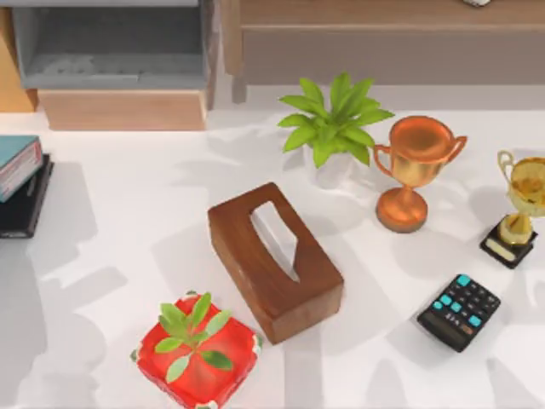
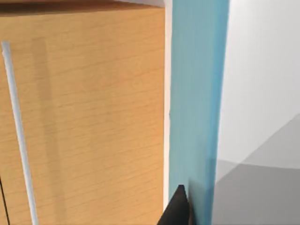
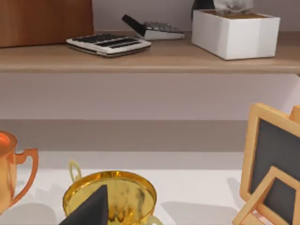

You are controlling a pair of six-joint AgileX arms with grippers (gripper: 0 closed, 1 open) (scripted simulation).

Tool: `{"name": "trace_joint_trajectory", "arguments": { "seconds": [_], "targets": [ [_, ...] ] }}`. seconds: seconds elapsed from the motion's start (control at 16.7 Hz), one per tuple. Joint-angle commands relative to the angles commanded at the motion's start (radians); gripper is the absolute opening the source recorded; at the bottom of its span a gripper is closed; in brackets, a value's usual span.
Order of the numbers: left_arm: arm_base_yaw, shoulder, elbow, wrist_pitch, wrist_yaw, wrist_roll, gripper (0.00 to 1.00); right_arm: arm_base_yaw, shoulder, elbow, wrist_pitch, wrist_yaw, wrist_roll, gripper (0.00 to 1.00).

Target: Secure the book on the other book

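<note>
I cannot tell how my grippers stand. A dark fingertip [image 2: 176,208] of my left one lies against the teal book's cover. The book [image 1: 17,162], teal with a white and reddish edge, lies on the other book [image 1: 25,204], flat and black, at the table's [image 1: 128,221] left edge. A wooden tissue box [image 1: 272,260] sits mid-table, a red potted plant [image 1: 196,349] at the near edge, a calculator [image 1: 458,311] toward the right.
</note>
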Motion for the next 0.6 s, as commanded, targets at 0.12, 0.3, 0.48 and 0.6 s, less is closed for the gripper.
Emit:
{"name": "trace_joint_trajectory", "arguments": {
  "seconds": [0.12,0.3,0.48,0.6],
  "targets": [
    [-0.001,0.009,0.004,0.004,-0.002,-0.001,0.0,0.0,0.0,0.0,0.0,0.0,0.0,1.0],
    [-0.002,0.018,0.008,0.007,-0.004,-0.003,0.0,0.0,0.0,0.0,0.0,0.0,0.0,1.0],
    [-0.002,0.018,0.008,0.007,-0.004,-0.003,0.08,0.0,0.0,0.0,0.0,0.0,0.0,1.0],
    [-0.002,0.018,0.008,0.007,-0.004,-0.003,0.23,0.0,0.0,0.0,0.0,0.0,0.0,1.0]
  ]
}}
